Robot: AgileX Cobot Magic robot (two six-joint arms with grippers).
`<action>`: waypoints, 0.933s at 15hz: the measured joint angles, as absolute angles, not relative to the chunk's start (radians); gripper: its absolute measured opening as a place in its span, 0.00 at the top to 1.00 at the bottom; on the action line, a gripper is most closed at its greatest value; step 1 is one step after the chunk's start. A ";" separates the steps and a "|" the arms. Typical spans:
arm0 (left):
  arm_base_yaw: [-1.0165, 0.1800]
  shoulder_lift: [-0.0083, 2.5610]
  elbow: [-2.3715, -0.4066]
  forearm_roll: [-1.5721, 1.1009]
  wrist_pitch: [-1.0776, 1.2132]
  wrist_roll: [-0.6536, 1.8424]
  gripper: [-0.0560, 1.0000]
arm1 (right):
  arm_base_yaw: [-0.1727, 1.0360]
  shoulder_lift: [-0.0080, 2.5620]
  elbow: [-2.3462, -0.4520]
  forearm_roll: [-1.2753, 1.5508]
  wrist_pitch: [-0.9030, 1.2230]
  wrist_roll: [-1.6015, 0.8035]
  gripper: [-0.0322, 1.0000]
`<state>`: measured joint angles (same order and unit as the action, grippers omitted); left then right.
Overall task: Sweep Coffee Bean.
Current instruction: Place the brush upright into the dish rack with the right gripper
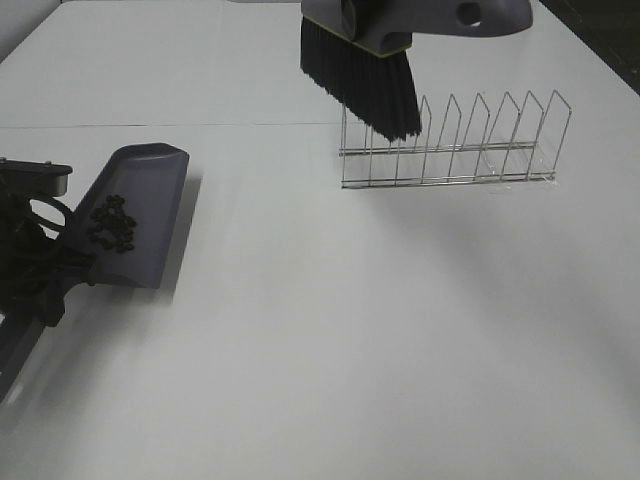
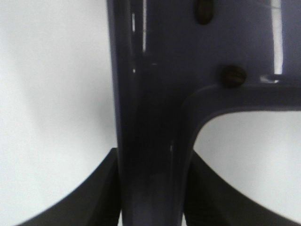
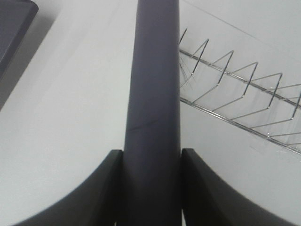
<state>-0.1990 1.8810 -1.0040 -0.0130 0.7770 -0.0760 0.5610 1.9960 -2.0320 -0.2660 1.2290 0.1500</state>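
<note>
A purple-grey dustpan (image 1: pixel 140 205) is held at the left of the table, and the coffee beans (image 1: pixel 112 223) lie in a cluster inside it. My left gripper (image 1: pixel 40 265) is shut on the dustpan's handle (image 2: pixel 150 141), its dark fingers (image 2: pixel 101 193) pressed on both sides; two beans (image 2: pixel 233 75) show on the pan there. A brush with a purple handle (image 1: pixel 420 15) and black bristles (image 1: pixel 365 85) hangs high over the table's back middle. My right gripper (image 3: pixel 151 188) is shut on the brush handle (image 3: pixel 153 94); its fingertips show at the top edge of the exterior view.
A wire dish rack (image 1: pixel 450 145) stands on the white table (image 1: pixel 350 330) at the right back, just below and beside the bristles. It also shows in the right wrist view (image 3: pixel 235 99). A corner of the dustpan (image 3: pixel 14 23) shows there too.
</note>
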 joint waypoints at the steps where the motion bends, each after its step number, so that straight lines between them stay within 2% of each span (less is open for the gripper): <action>1: -0.199 1.872 -1.004 -0.014 0.778 -0.076 0.63 | 0.561 1.977 -2.032 -0.274 1.229 0.151 0.62; 4: -0.199 1.866 -1.004 -0.014 0.798 -0.076 0.63 | 0.561 1.923 -1.999 -0.310 1.226 0.176 0.62; 7: -0.199 1.866 -1.004 -0.014 0.799 -0.076 0.63 | 0.560 1.839 -1.821 -0.358 1.221 0.228 0.62; 8: -0.199 1.866 -1.004 -0.014 0.799 -0.076 0.63 | 0.552 1.792 -1.708 -0.360 1.187 0.262 0.62; 9: -0.199 1.866 -1.004 -0.014 0.800 -0.076 0.63 | 0.507 1.699 -1.481 -0.360 1.058 0.348 0.62; 10: -0.199 1.866 -1.004 -0.014 0.800 -0.076 0.63 | 0.468 1.659 -1.370 -0.357 0.997 0.394 0.62; 14: -0.199 1.866 -1.004 -0.015 0.800 -0.076 0.63 | 0.352 1.613 -1.125 -0.402 0.866 0.510 0.62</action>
<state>-0.1990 1.8660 -1.0040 -0.0150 0.8000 -0.0760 0.3520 1.6130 -1.1250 -0.4020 0.8660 0.5100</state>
